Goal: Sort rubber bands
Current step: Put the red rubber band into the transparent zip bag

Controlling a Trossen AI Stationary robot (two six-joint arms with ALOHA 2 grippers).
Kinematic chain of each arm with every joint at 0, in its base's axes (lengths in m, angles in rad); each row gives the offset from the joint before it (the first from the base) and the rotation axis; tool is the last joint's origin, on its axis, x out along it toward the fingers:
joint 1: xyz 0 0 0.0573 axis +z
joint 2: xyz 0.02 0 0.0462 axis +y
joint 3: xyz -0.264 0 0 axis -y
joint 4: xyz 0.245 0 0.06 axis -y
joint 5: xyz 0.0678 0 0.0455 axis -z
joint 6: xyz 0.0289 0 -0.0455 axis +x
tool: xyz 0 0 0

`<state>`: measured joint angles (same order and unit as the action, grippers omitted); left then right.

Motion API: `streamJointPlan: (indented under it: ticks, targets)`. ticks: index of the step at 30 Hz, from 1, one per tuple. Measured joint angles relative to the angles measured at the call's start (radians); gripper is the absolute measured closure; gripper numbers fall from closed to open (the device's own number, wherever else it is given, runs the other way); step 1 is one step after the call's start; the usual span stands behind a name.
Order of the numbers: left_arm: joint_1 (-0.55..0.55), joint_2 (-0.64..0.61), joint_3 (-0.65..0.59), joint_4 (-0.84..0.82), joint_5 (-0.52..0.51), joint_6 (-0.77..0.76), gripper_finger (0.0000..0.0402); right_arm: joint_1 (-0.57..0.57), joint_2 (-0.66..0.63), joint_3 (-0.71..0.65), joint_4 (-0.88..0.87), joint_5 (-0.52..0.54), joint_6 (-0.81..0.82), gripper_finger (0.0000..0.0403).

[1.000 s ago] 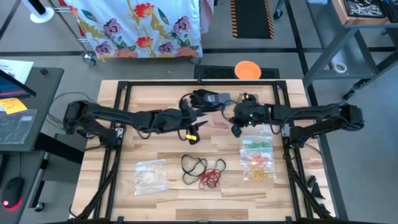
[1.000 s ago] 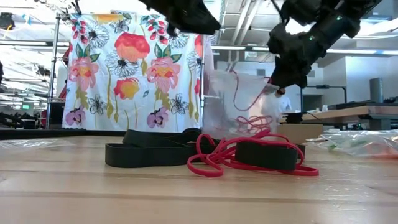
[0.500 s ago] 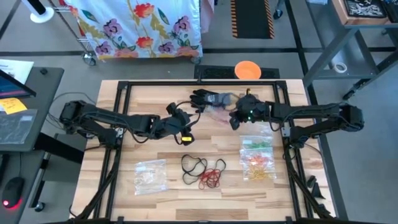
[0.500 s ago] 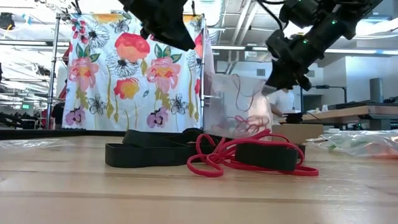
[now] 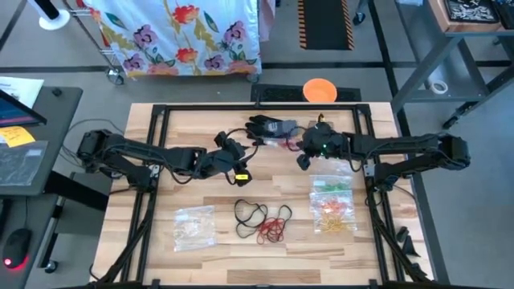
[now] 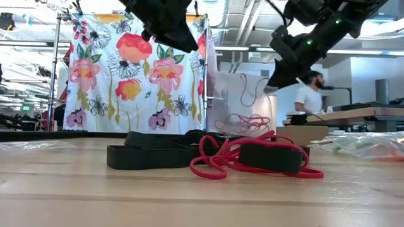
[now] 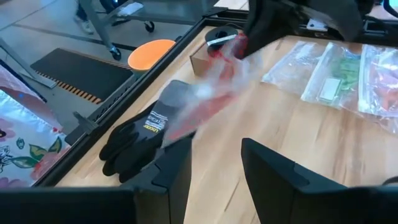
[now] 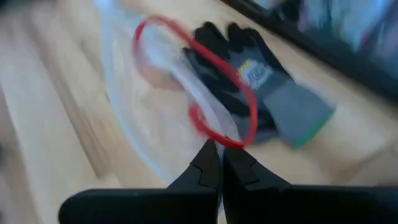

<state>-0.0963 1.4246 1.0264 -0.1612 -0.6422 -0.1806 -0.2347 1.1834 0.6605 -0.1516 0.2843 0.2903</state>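
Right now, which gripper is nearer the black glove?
Right. The right gripper sits just beside the black glove, shut on a clear bag holding red bands. The left gripper hangs open, farther off toward the table's middle.

Readable text: 1 partly legible label
Small white printing on the black glove [image 7: 146,134] cuff, lower left of the frame; wording too blurred to read.
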Motion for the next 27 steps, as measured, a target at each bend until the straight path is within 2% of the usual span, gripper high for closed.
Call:
streamJointPlan:
  ticks: [1, 4, 7, 11, 14, 17, 18, 21, 24, 25, 27]
  targets:
    - [0.000, 0.000, 0.000, 0.002, -0.001, 0.000, 0.0265, -0.003, 0.001, 0.000, -0.002, -0.004, -0.023, 0.0403]
    - [-0.001, 0.000, 0.000, 0.002, 0.001, 0.000, 0.0265, 0.008, 0.002, 0.000, 0.007, -0.025, 0.117, 0.0403]
    - [0.000, 0.000, 0.000, 0.003, 0.005, 0.000, 0.0265, 0.008, 0.002, 0.000, 0.003, 0.001, -0.099, 0.0403]
    - [0.000, 0.000, 0.000, 0.003, 0.007, 0.000, 0.0265, 0.016, 0.002, 0.000, 0.014, -0.008, 0.060, 0.0403]
    - [0.000, 0.000, 0.000, 0.002, 0.008, 0.000, 0.0265, 0.011, 0.002, 0.000, 0.013, -0.008, -0.125, 0.0403]
    - [0.000, 0.000, 0.000, 0.003, 0.008, 0.000, 0.0265, 0.019, 0.002, 0.000, 0.019, -0.016, 0.069, 0.0403]
    - [0.000, 0.000, 0.000, 0.003, 0.008, 0.000, 0.0265, 0.022, 0.002, 0.000, 0.021, -0.016, 0.082, 0.0403]
    - [0.003, 0.000, 0.000, 0.003, 0.008, 0.000, 0.0265, 0.026, 0.002, 0.000, 0.021, -0.018, -0.096, 0.0403]
    - [0.003, 0.000, 0.000, 0.004, 0.008, 0.000, 0.0265, 0.034, 0.002, 0.000, 0.025, -0.048, 0.066, 0.0403]
    - [0.004, 0.000, 0.000, 0.004, 0.008, 0.000, 0.0265, 0.039, 0.002, 0.000, 0.022, -0.051, 0.050, 0.0403]
    - [0.004, 0.000, 0.000, 0.004, 0.008, 0.000, 0.0265, 0.045, 0.002, 0.000, 0.018, -0.057, -0.134, 0.0403]
